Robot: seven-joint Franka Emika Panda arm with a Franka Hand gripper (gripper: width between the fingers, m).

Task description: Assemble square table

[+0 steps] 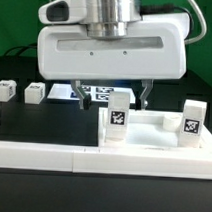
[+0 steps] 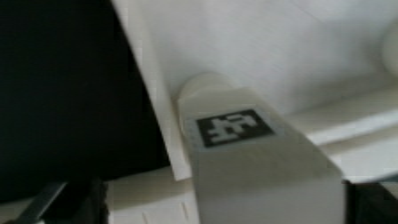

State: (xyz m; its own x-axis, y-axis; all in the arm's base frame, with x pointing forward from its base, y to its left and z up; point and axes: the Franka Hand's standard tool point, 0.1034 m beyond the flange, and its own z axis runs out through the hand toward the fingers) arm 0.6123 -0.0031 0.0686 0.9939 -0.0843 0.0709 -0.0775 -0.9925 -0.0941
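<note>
The white square tabletop plate (image 1: 148,136) lies at the front on the exterior view's right. Two short white legs stand upright on it, each showing a black-and-white tag: one at its left corner (image 1: 116,118), one at its right corner (image 1: 190,120). My gripper (image 1: 117,95) hangs just above the left leg, open, with a dark finger (image 1: 89,93) well clear on either side of the leg's top. In the wrist view that tagged leg (image 2: 235,130) fills the middle and the plate's edge (image 2: 157,90) runs beside it. The gripper (image 2: 210,206) holds nothing.
Three loose white legs (image 1: 5,88) (image 1: 35,92) lie on the black table at the exterior view's left. The marker board (image 1: 73,91) lies flat behind the plate. A long white rail (image 1: 42,154) runs along the front.
</note>
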